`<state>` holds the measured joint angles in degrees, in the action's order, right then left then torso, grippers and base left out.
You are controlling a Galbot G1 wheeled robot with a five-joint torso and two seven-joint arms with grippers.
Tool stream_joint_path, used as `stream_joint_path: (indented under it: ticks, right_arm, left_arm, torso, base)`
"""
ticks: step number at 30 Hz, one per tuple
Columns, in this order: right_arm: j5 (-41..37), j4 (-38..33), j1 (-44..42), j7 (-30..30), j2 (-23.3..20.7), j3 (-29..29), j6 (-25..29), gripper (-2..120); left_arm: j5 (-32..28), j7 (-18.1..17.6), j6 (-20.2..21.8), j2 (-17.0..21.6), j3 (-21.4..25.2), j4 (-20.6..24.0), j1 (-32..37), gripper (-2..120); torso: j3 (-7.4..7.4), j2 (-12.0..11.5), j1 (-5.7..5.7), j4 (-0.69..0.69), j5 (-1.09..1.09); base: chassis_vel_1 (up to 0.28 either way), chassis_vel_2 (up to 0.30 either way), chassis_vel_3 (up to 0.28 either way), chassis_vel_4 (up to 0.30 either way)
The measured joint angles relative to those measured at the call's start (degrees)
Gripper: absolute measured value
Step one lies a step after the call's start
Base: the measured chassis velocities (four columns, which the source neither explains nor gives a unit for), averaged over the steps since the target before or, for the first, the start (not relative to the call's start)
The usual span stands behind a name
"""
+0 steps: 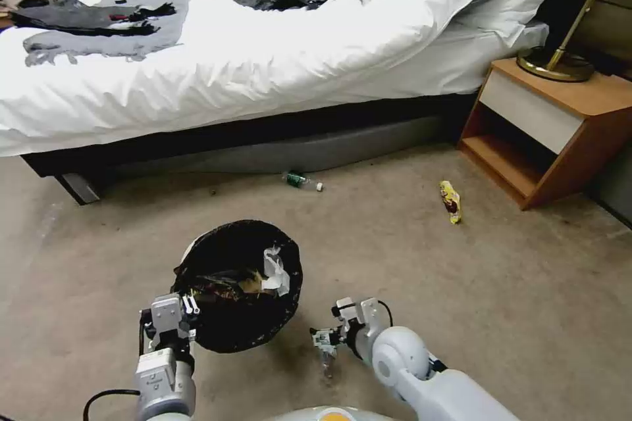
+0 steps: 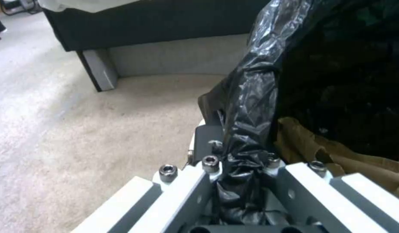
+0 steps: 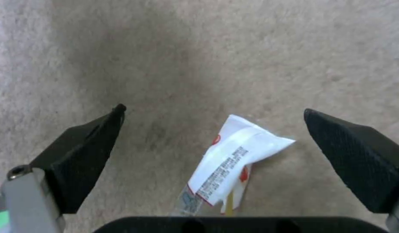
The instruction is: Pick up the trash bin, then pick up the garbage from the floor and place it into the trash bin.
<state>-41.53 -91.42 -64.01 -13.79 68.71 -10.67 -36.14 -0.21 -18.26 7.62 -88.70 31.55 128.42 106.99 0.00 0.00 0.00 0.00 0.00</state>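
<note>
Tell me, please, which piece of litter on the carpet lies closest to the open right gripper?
The white-and-red crumpled wrapper, lying between the right gripper's spread fingers. The green-labelled bottle and yellow snack wrapper lie farther off, near the bed.

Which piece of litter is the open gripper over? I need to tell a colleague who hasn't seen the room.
On the beige carpet in front of the white bed, look beside the black-lined trash bin held by the left gripper. Below the open right gripper lies a crumpled white packet with red marks and small print, unlike the yellow wrapper and green-labelled bottle farther off.
</note>
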Motion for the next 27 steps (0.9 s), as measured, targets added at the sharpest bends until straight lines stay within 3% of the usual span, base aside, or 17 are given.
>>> stream_joint_path:
  ticks: [6, 27]
  right_arm:
    - [2.44, 3.83, -0.65, 0.91, 2.7, 0.52, 0.4, 100]
    - [6.63, 6.2, -5.16, 2.45, 4.47, 4.24, 2.01, 100]
  left_arm:
    - [0.04, -0.1, -0.2, -0.16, -0.02, 0.0, 0.15, 0]
    - [-0.35, -0.17, -0.7, 0.11, 0.06, -0.12, 0.28, 0]
  torso:
    - [0.0, 0.0, 0.0, 0.0, 0.0]
    - [0.0, 0.0, 0.0, 0.0, 0.0]
  base:
    - [0.0, 0.0, 0.0, 0.0]
    - [0.0, 0.0, 0.0, 0.0]
